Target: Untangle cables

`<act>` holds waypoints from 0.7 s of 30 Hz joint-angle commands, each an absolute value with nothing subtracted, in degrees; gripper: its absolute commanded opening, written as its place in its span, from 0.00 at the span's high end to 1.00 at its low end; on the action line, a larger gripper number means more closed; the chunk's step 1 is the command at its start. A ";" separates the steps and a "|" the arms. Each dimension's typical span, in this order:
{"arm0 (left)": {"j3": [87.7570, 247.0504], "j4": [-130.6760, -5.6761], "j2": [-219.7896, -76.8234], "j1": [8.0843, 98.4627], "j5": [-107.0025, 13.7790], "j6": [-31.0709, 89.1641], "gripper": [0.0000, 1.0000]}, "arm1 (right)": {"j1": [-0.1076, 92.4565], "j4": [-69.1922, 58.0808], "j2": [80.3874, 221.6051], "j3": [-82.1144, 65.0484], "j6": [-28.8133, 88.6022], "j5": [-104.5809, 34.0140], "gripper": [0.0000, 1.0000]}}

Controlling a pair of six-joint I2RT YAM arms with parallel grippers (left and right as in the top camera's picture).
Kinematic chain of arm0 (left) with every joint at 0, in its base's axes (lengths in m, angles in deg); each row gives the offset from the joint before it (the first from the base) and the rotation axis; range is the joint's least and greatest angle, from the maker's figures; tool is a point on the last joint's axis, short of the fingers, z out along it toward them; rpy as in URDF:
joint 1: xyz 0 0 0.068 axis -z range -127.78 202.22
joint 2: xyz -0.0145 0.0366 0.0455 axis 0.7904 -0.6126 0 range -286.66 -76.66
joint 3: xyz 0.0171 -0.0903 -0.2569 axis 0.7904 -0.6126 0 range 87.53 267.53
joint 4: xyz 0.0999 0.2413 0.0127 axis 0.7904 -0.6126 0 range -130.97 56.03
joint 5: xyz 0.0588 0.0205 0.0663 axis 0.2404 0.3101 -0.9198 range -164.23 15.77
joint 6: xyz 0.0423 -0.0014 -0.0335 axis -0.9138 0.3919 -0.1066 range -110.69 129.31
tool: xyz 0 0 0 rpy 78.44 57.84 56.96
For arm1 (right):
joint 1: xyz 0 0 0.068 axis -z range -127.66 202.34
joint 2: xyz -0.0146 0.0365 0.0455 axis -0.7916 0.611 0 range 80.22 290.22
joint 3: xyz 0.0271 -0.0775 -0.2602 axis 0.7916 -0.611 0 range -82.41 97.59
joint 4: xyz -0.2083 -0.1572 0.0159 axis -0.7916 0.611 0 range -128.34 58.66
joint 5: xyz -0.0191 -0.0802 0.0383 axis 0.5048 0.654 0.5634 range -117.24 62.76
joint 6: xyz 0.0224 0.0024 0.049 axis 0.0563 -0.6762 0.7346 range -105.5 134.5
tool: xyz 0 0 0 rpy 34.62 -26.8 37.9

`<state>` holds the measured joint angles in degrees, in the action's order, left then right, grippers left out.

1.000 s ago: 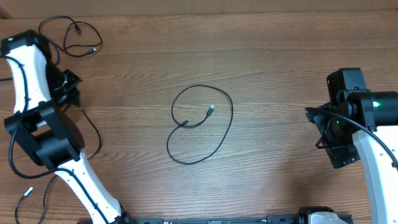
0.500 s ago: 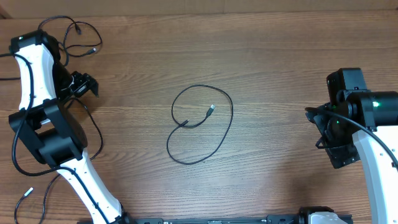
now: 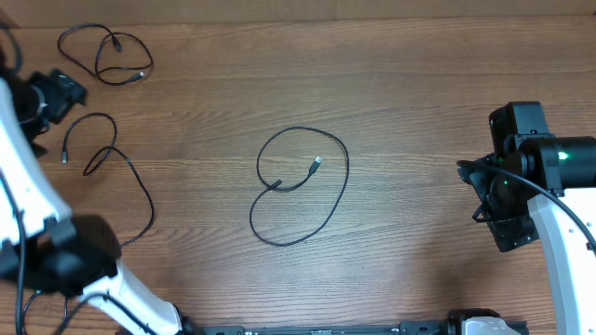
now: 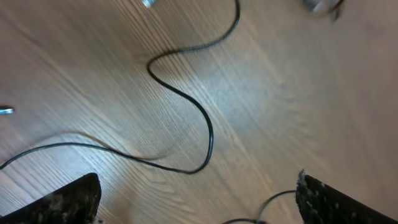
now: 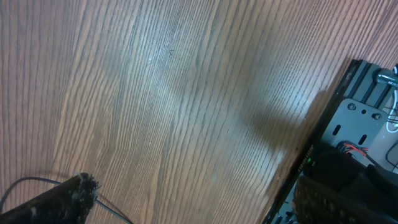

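1. Farthest left, at the table point(image 3: 419, 93) edge: left gripper point(image 4: 198, 182), between two cords. Fingers point(image 4: 71, 202) spread wide in the wrist view, gripping nothing. Below them only a black cord snaking flat on the wood, untouched; cannot tell which cord.
2. Just right, near the far edge: top cord point(image 3: 101, 65). Lies as a loose, flattened loop with two small plug ends on its right half. Clear of the other cords.
3. Nearer than that: left cord point(image 3: 147, 200). Plug end beside the gripper, then a small kinked loop, then a long curve toward the near edge. Disappears by the white left arm point(image 3: 28, 195). No contact with the top cord.
4. Mid-table: centre cord point(image 3: 346, 172). Forms one big open loop, crossing itself on its left side. Silver plug point(image 3: 317, 164) resting inside the loop. Well apart from the other two cords and from both grippers.
5. Far right: right gripper point(image 5: 193, 183). Fingers wide apart, nothing between them. Bare wood under it, with a black frame point(image 5: 348, 124) at the edge of its wrist view. Thin black line beside one finger, too little showing to name.
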<state>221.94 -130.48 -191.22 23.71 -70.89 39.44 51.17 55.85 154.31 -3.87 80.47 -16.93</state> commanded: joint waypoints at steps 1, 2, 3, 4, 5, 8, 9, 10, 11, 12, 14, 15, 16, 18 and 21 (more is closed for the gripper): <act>222.13 -130.79 -184.73 20.56 -74.04 45.12 0.00 | 51.39 55.85 153.37 -2.51 80.84 -16.80 0.00; 222.05 -130.79 -183.92 19.84 -74.39 45.12 0.00 | 51.39 55.85 153.37 -2.51 80.84 -16.83 0.00; 221.76 -130.79 -183.07 18.95 -74.52 45.12 0.00 | 51.41 55.85 153.37 -2.51 80.84 -16.83 0.00; 221.37 -130.79 -182.39 18.09 -74.70 45.12 0.00 | 51.39 55.85 153.37 -2.51 80.84 -16.80 0.00; 220.60 -130.79 -181.61 16.96 -74.79 45.12 0.00 | 51.39 55.85 153.37 -2.51 80.84 -16.83 0.00; 216.12 -130.79 -179.20 13.29 -75.44 45.65 0.00 | 51.39 55.85 153.37 -2.51 80.84 -16.83 0.00; 214.22 -130.79 -178.48 12.19 -76.29 46.46 0.00 | 51.39 55.85 153.37 -2.51 80.84 -16.80 0.00; 211.40 -130.79 -177.54 10.79 -77.32 48.18 0.00 | 51.39 55.85 153.37 -2.51 80.84 -16.83 0.00; 208.56 -130.79 -176.71 9.46 -77.69 50.30 0.00 | 51.39 55.85 153.37 -2.51 80.84 -16.83 0.00; 206.02 -130.79 -176.14 8.26 -77.76 52.20 0.00 | 51.39 55.85 153.37 -2.51 80.84 -16.80 0.00; 200.52 -130.17 -175.33 5.66 -77.67 55.35 0.00 | 51.39 55.85 153.37 -2.51 80.84 -16.83 0.00; 198.16 -129.52 -175.16 4.65 -77.60 55.88 0.00 | 51.39 55.85 153.37 -2.51 80.84 -16.83 0.00; 195.73 -128.67 -175.11 3.54 -77.34 55.90 0.00 | 51.39 55.85 153.37 -2.51 80.84 -16.80 0.00; 191.16 -126.96 -175.11 2.18 -76.56 55.88 0.00 | 51.39 55.85 153.37 -2.51 80.84 -16.83 0.00; 184.89 -123.57 -175.11 1.35 -74.57 55.85 0.00 | 51.39 55.85 153.37 -2.51 80.84 -16.80 0.00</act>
<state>189.76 -125.41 -176.43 1.81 -76.12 53.69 51.19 55.81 154.31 -3.87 80.47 -16.93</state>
